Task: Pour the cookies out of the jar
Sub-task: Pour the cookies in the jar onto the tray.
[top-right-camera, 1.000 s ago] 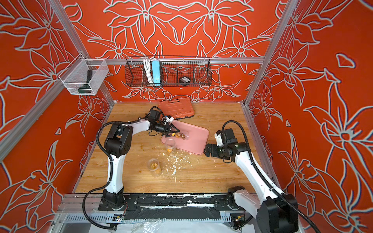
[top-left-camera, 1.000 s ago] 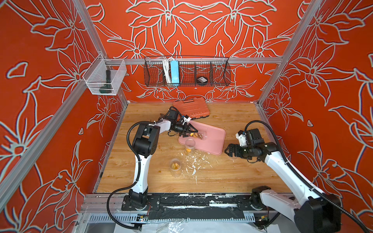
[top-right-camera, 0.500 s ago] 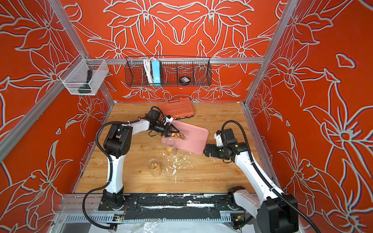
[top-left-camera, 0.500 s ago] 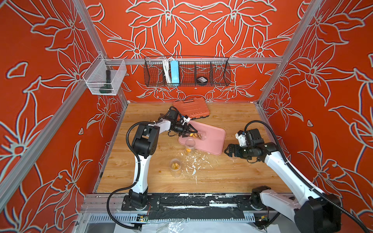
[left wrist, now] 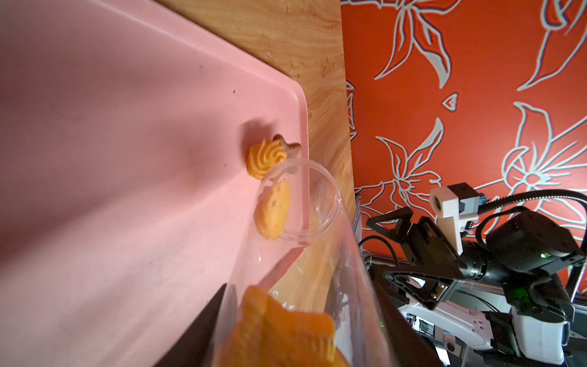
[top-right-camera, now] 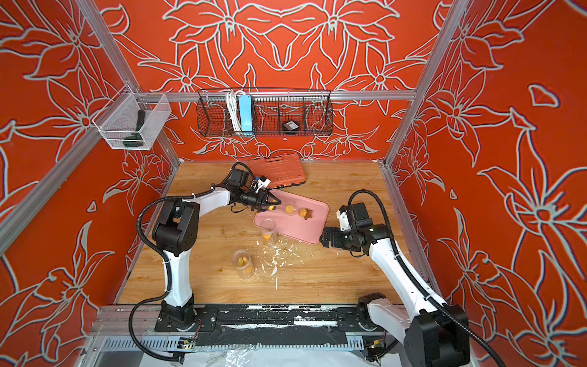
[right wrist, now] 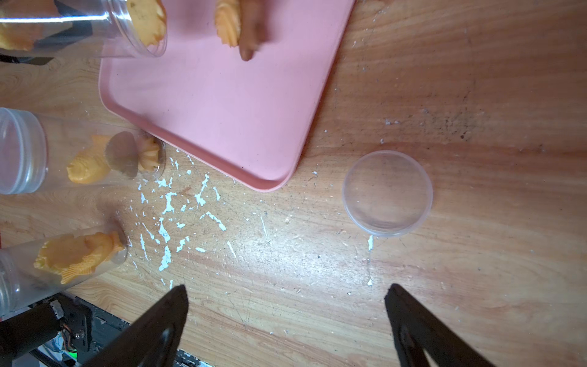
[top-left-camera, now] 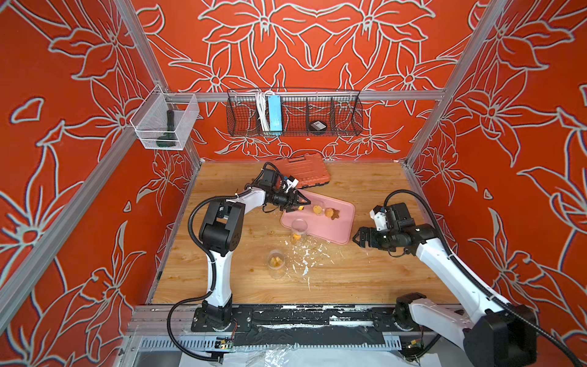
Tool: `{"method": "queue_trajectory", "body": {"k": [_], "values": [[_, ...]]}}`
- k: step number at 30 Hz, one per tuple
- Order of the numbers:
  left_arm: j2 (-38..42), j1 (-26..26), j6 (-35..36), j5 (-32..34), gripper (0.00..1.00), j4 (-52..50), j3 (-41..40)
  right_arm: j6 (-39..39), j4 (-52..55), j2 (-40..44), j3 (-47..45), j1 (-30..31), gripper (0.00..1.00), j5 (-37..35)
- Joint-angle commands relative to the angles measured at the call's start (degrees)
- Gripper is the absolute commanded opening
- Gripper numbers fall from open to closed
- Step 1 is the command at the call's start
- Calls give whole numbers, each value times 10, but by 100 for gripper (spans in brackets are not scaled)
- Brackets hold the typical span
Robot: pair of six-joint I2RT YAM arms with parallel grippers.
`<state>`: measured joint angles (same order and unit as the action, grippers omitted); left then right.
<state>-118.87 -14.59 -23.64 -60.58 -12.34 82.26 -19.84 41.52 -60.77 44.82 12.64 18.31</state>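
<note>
My left gripper is shut on a clear jar, held tipped on its side over the pink tray. One orange cookie sits deep in the jar between the jaws. A tan flower cookie lies at the jar's mouth. An orange swirl cookie and a brown star lie on the tray by its rim. My right gripper hangs open over bare wood beside the tray's near corner.
Two more clear jars holding cookies stand in front of the tray. A clear lid lies on the wood near my right gripper. White flecks are scattered there. An orange case lies at the back.
Cookies have slid out of the tipped jar onto the tray. My left gripper keeps about the same place. My right arm has not moved.
</note>
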Motion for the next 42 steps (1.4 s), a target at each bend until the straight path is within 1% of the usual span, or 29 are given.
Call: {"method": "queue_trajectory", "body": {"k": [1, 10, 14, 15, 16, 17, 18, 19, 21, 22, 23, 24, 25, 27, 28, 29, 30, 31, 32, 33, 34, 35, 36, 37, 38, 39, 40, 41, 42], "values": [[4, -1, 5, -11, 57, -2, 3, 7, 10, 2, -6, 6, 99, -13], [5, -1, 12, -7, 57, -15, 9, 7, 10, 0, -5, 7, 99, -14], [5, -3, 47, 42, 57, -61, 25, 7, 9, 0, -6, 8, 99, -13], [4, -4, 50, 36, 57, -65, 27, 7, 9, 1, -6, 9, 99, -14], [3, -2, 21, -10, 57, -28, 10, 6, 9, 1, -6, 8, 99, -15], [6, -1, -27, -50, 57, 32, -13, 7, 9, 1, -6, 8, 99, -14], [10, -1, -71, -65, 57, 93, -33, 7, 10, 0, -5, 9, 99, -15], [14, -2, -57, -39, 57, 82, -27, 7, 11, 0, -5, 9, 99, -15], [6, -8, 29, 35, 57, -34, 22, 7, 13, 2, -4, 9, 99, -16], [0, -9, 43, 42, 57, -62, 35, 7, 14, 3, -5, 9, 99, -16], [-1, -7, 28, 7, 57, -45, 25, 7, 14, 5, -5, 10, 99, -17], [2, -4, -17, -33, 57, 12, -1, 6, 13, 6, -6, 10, 99, -18], [10, -4, -38, -29, 56, 41, -12, 6, 12, 6, -6, 9, 99, -18], [18, -12, 37, 74, 56, -54, 29, 6, 12, 4, -5, 10, 99, -18], [16, -14, 53, 86, 57, -79, 39, 6, 13, 3, -4, 10, 99, -18], [14, -9, 37, 40, 57, -52, 26, 7, 14, 3, -4, 10, 99, -17], [15, -1, -25, -26, 57, 21, -8, 7, 14, 2, -4, 10, 99, -18], [18, 4, -81, -55, 57, 97, -37, 7, 14, 3, -4, 10, 99, -18], [24, 6, -76, -26, 56, 93, -39, 6, 14, 2, -4, 10, 99, -19], [23, 3, -3, 39, 56, 6, -2, 6, 14, 3, -4, 11, 99, -19], [18, -6, 53, 124, 56, -85, 37, 6, 14, 3, -4, 11, 99, -19], [13, -16, 93, 175, 58, -136, 62, 6, 15, 2, -3, 11, 99, -19], [11, -10, 70, 89, 59, -96, 37, 7, 14, 2, -4, 11, 99, -19], [16, 1, -25, -26, 59, 26, -17, 7, 14, 2, -4, 11, 99, -20], [27, 4, -134, -61, 55, 162, -68, 6, 13, 2, -4, 12, 99, -20], [34, 4, -105, -36, 55, 140, -58, 6, 14, 1, -3, 12, 99, -20], [31, 0, -24, 24, 56, 33, -14, 6, 15, -1, -1, 12, 99, -20], [22, -9, 48, 107, 57, -77, 37, 7, 17, -1, 0, 12, 99, -19], [12, -10, 61, 81, 58, -91, 44, 7, 17, 0, -2, 12, 99, -20]]}}
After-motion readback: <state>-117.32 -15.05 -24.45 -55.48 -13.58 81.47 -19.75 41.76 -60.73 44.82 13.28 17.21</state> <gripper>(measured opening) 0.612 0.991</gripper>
